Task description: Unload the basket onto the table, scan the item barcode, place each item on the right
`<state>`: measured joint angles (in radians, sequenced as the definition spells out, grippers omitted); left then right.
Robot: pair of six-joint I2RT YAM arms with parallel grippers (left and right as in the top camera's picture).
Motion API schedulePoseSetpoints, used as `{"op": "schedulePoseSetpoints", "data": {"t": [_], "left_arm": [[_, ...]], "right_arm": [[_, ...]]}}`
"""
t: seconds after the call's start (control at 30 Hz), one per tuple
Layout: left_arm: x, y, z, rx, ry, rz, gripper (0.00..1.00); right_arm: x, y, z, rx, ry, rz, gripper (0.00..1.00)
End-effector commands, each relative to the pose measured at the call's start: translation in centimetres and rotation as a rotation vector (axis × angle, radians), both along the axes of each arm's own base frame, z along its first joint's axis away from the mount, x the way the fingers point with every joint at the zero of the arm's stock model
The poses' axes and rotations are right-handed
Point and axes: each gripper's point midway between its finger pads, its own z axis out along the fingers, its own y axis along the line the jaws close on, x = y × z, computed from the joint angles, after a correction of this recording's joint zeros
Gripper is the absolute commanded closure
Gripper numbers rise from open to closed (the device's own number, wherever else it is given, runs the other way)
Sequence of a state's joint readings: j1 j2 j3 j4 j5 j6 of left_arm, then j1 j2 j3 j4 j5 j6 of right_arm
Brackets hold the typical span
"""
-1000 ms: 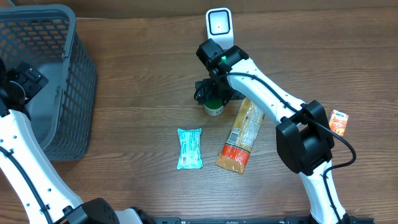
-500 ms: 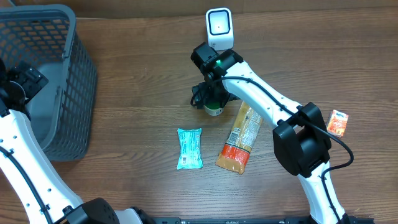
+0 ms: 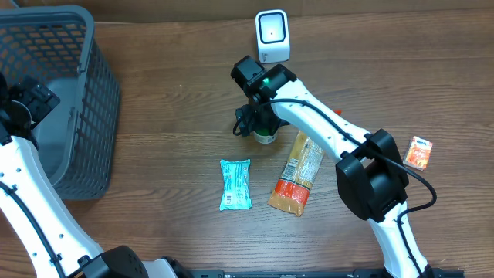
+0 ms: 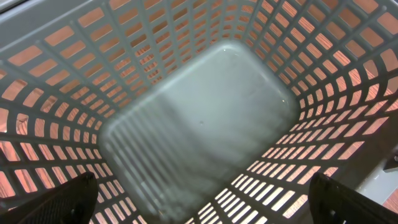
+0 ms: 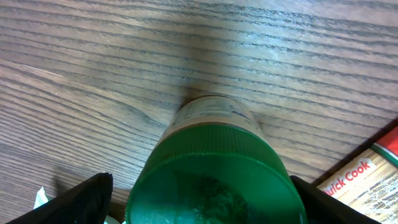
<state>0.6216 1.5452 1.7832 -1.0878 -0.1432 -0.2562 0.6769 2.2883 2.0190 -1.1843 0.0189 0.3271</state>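
Right hand stands wide astride the green-capped bottle, its fingers perhaps just touching the cap; only the overhead shows the scanner beyond it on the bench. Left hand hangs wide over the basket, far left

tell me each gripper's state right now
Left gripper: open, empty, over the basket.
Right gripper: open, straddling the green-lidded jar, not clearly gripping it.

Green-lidded jar, grey lattice basket
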Motion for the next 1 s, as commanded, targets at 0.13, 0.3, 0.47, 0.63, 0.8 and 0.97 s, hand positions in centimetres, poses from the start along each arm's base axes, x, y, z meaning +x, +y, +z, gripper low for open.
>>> {"op": "schedulePoseSetpoints", "data": {"t": [0.13, 0.3, 0.47, 0.63, 0.8, 0.97], "left_arm": [[0.3, 0.0, 0.8, 0.008, -0.019, 0.006, 0.00], [0.3, 0.0, 0.8, 0.008, -0.019, 0.006, 0.00], [0.3, 0.0, 0.8, 0.008, -0.019, 0.006, 0.01], [0.3, 0.0, 0.8, 0.008, -0.019, 0.006, 0.00], [0.3, 0.0, 0.8, 0.008, -0.019, 0.007, 0.00], [0.3, 0.0, 0.8, 0.008, -0.019, 0.007, 0.00]], "right_arm": [[0.1, -0.2, -0.7, -0.016, 0.002, -0.035, 0.10], [-0.1, -0.3, -0.8, -0.022, 0.008, -0.035, 0.10], [-0.2, -0.4, -0.9, -0.028, 0.015, -0.035, 0.10], [-0.2, -0.4, -1.1, -0.031, 0.019, -0.035, 0.10], [-0.3, -0.5, -2.4, -0.046, 0.036, -0.035, 0.09], [-0.3, -0.5, -3.7, -0.059, 0.052, -0.035, 0.09]]}}
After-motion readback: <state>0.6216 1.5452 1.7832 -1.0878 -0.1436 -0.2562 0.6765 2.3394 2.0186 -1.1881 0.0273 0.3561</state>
